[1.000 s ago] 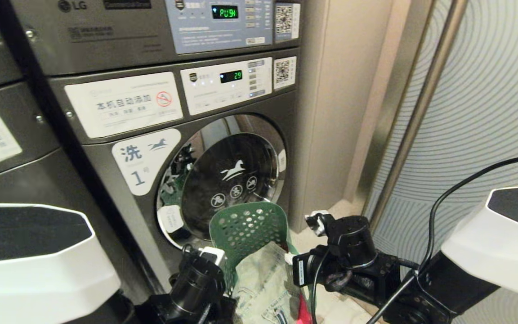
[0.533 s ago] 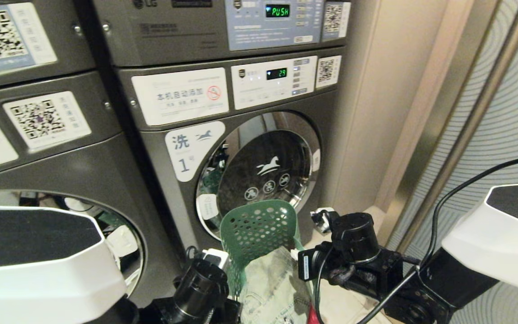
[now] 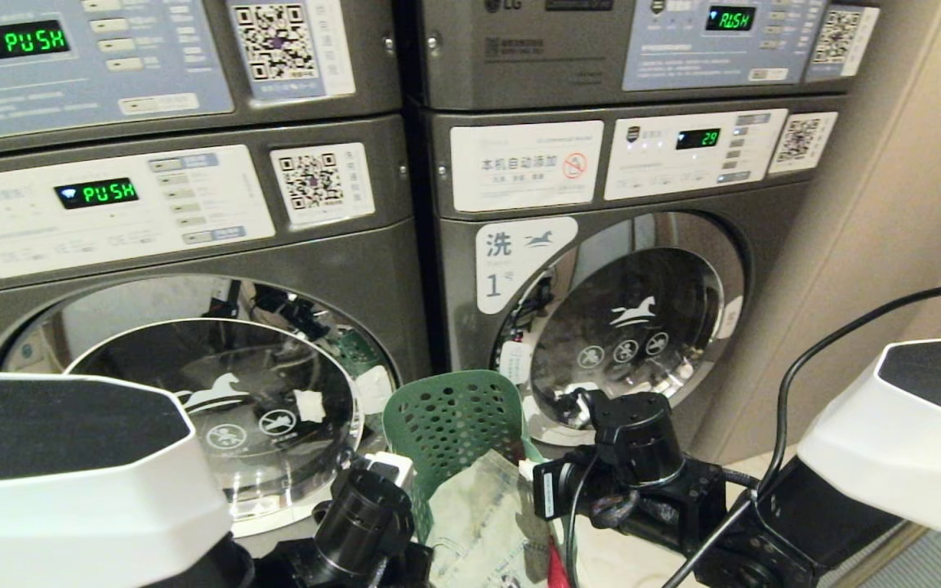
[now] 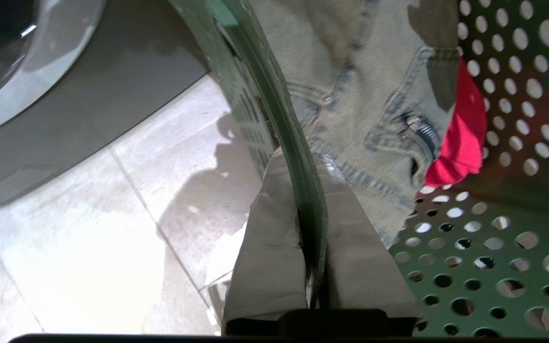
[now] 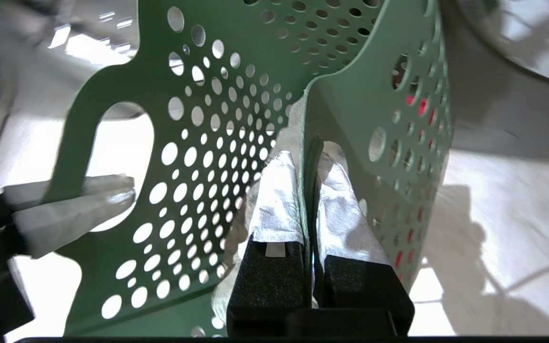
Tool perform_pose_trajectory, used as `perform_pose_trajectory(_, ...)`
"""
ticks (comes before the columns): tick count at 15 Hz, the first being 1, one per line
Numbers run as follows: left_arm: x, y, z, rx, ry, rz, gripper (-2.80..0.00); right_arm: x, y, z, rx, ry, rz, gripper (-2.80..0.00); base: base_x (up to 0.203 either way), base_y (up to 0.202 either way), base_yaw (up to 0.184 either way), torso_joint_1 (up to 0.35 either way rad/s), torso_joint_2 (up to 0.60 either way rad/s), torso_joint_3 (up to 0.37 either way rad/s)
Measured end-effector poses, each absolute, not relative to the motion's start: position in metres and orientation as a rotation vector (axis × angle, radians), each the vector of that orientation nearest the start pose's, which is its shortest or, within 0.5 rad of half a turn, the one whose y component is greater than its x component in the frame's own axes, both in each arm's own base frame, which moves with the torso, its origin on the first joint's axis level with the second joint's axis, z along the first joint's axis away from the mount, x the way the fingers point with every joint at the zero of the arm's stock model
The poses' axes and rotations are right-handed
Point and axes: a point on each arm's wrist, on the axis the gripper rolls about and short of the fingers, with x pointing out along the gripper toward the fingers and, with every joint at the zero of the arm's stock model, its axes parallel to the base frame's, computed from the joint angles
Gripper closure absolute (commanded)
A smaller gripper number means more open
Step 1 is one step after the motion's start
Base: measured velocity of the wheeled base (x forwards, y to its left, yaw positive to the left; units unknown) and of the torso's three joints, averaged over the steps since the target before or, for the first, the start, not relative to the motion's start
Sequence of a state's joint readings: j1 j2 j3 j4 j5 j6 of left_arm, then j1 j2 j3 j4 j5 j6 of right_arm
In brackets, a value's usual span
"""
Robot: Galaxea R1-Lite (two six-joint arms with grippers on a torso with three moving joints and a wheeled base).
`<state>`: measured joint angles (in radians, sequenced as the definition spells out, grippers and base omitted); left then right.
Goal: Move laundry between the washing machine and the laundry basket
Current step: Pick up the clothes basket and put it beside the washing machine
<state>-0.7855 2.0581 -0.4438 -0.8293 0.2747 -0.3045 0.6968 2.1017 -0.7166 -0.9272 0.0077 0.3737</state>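
Straddling basket (image 4: 493,228) rim, both pincers.

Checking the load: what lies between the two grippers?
The laundry basket with jeans and a red garment, per left wrist view; left gripper and right gripper clamp its rim.

I see the washing machine (image 3: 291,261) at my left: dark grey front-loader, round chrome-rimmed glass door shut, display reading PUSH, its white label cut off at the edge. The laundry basket (image 3: 454,416) stands upright just before it, dark green, walls full of round holes, with pale denim and a red cloth inside. The left gripper (image 4: 305,162) and right gripper (image 5: 308,157) each pinch its rim.
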Motion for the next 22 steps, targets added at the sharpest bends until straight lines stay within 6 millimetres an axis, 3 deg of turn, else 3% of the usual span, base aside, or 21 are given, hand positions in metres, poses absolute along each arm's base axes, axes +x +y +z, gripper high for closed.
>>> perform_pose_trajectory(3,0.203,-0.194,0.015,0.115,0.743,-0.371,0.0,0.269,0.226,0.057,0.202,0.539,0.605,0.0,0.002,-0.007,0.132,0.0,0.0,0.002)
perform_pose_trajectory(8,0.202,-0.195,0.014,0.118,0.749,-0.375,0.0,0.268,0.225,0.054,0.189,0.541,0.606,0.0,0.0,0.0,0.0,0.0,0.0,0.0)
perform_pose_trajectory(15,0.201,-0.196,0.01,0.126,0.758,-0.376,0.0,0.268,0.225,0.05,0.179,0.553,0.605,0.0,-0.16,0.0,0.002,0.002,0.0,0.003)
perform_pose_trajectory(22,0.212,-0.206,0.007,0.111,0.733,-0.383,0.0,0.271,0.222,0.049,0.172,0.542,0.568,0.0,0.0,0.0,0.0,0.0,0.0,0.0)
